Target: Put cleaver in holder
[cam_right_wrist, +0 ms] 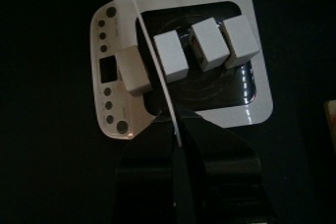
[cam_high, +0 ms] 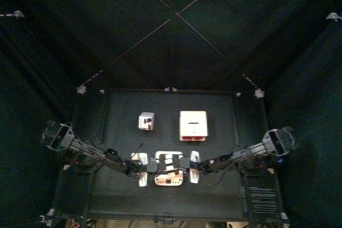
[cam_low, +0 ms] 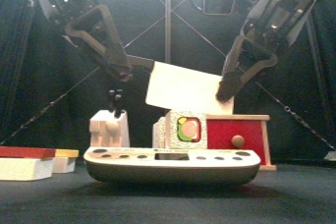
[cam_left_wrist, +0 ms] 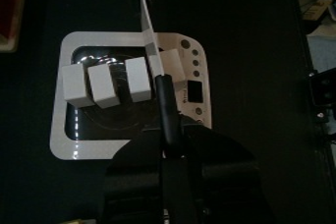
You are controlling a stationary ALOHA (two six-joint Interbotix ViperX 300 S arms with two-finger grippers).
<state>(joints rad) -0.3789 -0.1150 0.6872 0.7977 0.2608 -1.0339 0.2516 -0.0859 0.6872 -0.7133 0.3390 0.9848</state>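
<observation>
The holder, a small pale piece with a darker middle, lies on the table's far left part. In the front view it stands behind the cooktop. A cream box with a red drawer lies to its right; the front view shows its red face. Both grippers are away from them, at the table's front. My left gripper and right gripper are each shut on an edge of a flat white card, held above a white cooktop. The card shows edge-on in both wrist views.
A white rounded cooktop with a row of buttons sits at the front edge under the card. White blocks stand in its middle. Small red and yellow pieces lie at the front left.
</observation>
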